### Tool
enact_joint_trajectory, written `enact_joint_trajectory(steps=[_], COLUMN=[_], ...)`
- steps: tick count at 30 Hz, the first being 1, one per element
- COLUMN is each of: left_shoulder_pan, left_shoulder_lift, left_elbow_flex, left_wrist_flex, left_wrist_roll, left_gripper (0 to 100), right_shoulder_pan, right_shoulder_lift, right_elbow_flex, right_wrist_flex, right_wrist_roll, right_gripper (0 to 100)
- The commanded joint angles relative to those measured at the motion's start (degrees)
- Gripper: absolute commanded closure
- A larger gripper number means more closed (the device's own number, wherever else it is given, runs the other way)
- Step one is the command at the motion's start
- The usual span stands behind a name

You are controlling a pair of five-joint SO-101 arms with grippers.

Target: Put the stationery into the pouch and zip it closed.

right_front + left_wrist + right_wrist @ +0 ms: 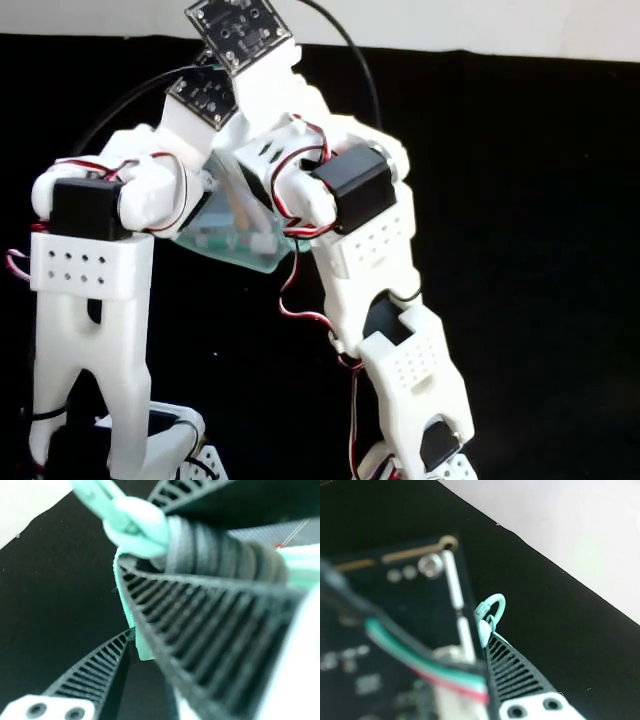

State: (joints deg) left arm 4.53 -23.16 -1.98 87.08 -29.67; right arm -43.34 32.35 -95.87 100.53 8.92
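Observation:
A translucent mint pouch (238, 243) hangs above the black table, between the two arms' wrists. Stationery shows faintly through its wall. In the left wrist view my left gripper (131, 630) is shut on the pouch's mint edge (121, 595), pinched between two black ribbed fingers (200, 645). The mint zipper pull (137, 522) sits just beyond, at the end of the dark zipper teeth (225, 555). In the right wrist view my right gripper (487, 630) is shut on the zipper pull (491, 611), whose ring sticks out past the ribbed fingertip (512, 672).
The black table cloth (540, 200) ends at a white strip (480, 25) along the far side. The two arms cross closely over the pouch. The left wrist's camera board (395, 630) is right in front of the right wrist view.

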Motion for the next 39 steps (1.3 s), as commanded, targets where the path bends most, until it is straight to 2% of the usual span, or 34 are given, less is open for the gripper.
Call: enact_joint_trajectory(steps=[1,10,16,20,26,33,39], left_shoulder_pan=[3.12,1.54,3.12,3.74,-3.38,-9.01,-9.54], left_shoulder_lift=[0.13,-0.75,-8.75,-13.85,-18.24,-22.37,-23.08], left_elbow_flex=[0.48,0.48,0.13,-0.04,-0.04,-0.13,-0.04], left_wrist_flex=[0.44,5.01,9.05,10.11,10.11,10.46,10.55], left_wrist_roll=[0.35,0.70,5.01,8.62,9.14,9.14,9.05], left_gripper=[99,99,99,99,99,81,79], right_shoulder_pan=[-0.48,6.11,8.31,6.81,3.56,-0.04,-3.56], right_shoulder_lift=[-3.65,-3.65,-3.74,-3.91,-5.85,-9.36,-13.23], right_elbow_flex=[-5.23,-5.23,-5.23,-5.23,-5.14,-4.97,1.63], right_wrist_flex=[0.40,0.31,0.31,0.31,0.31,0.40,0.40], right_wrist_roll=[0.70,0.44,0.44,0.44,0.79,0.79,2.20], right_gripper=[99.3,99.3,99.3,99.3,99.3,99.3,99.3])
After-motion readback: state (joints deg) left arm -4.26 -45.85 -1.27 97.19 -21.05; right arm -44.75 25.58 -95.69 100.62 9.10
